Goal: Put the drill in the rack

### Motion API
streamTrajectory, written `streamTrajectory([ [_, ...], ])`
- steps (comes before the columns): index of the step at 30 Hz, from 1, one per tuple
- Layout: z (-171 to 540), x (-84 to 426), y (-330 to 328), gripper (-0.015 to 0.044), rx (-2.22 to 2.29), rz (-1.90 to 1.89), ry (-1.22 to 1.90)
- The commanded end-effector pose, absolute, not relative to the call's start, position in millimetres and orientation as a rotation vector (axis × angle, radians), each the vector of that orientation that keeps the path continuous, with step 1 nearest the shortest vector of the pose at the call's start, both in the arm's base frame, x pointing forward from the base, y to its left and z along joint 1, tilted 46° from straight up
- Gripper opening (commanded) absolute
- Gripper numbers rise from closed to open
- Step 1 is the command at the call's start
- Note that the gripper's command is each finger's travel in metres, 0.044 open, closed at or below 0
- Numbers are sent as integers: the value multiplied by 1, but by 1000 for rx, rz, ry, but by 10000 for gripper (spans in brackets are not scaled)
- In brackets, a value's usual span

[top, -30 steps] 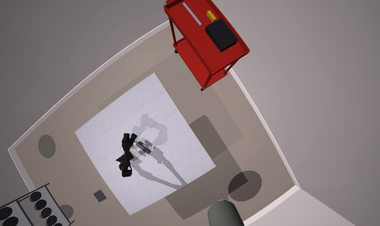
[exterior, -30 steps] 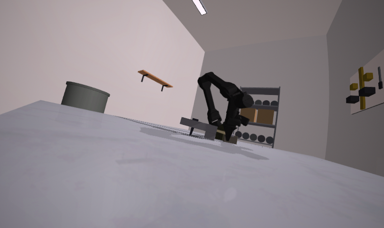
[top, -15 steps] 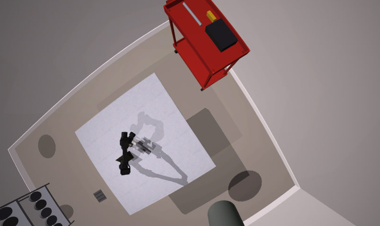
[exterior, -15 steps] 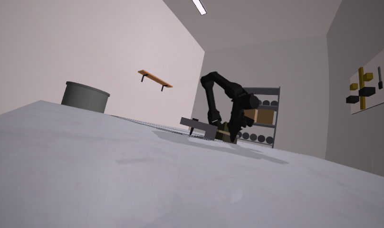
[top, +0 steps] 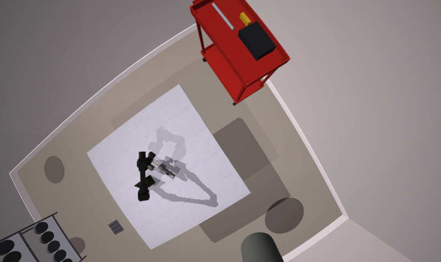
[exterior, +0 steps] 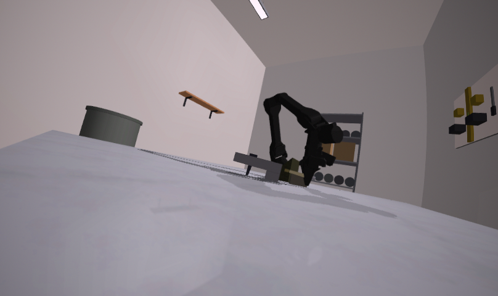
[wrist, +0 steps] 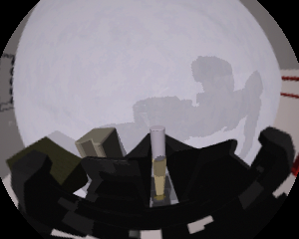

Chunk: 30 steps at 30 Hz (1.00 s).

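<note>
The grey drill with a brass-coloured tapered shank (top: 155, 163) (exterior: 294, 172) (wrist: 159, 166) lies between the fingers. My gripper (top: 151, 160) (exterior: 307, 184) (wrist: 154, 135) is shut on it, low over the white table. The shank points toward the grey holder (top: 168, 172) (exterior: 259, 161); whether its narrow end is inside is too small to tell. The black key (exterior: 248, 169) passes through the holder, its head near the top and its stem showing below. A tan block with a stepped edge (exterior: 296, 179) (wrist: 98, 141), perhaps the rack, stands beside the fingers.
A dark olive block (top: 148, 180) (exterior: 290, 164) (wrist: 50, 161) stands near the arm's base, beside the tan block. The white table (top: 177, 107) (exterior: 134, 238) carries all of this. A red cart (top: 222, 48) and a grey-green bin (top: 260, 246) (exterior: 108, 124) stand beyond its edges.
</note>
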State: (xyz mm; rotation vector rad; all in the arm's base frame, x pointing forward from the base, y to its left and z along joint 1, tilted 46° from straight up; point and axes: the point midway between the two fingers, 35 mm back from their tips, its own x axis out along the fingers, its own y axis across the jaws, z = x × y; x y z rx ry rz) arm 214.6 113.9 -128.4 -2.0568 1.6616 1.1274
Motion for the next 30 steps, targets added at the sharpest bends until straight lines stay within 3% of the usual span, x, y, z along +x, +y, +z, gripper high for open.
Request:
streamTrajectory([
  [1,-132,214,120,0,-2053,1125,1652],
  [30,-128,208,129,0,-2052,1126,1652],
])
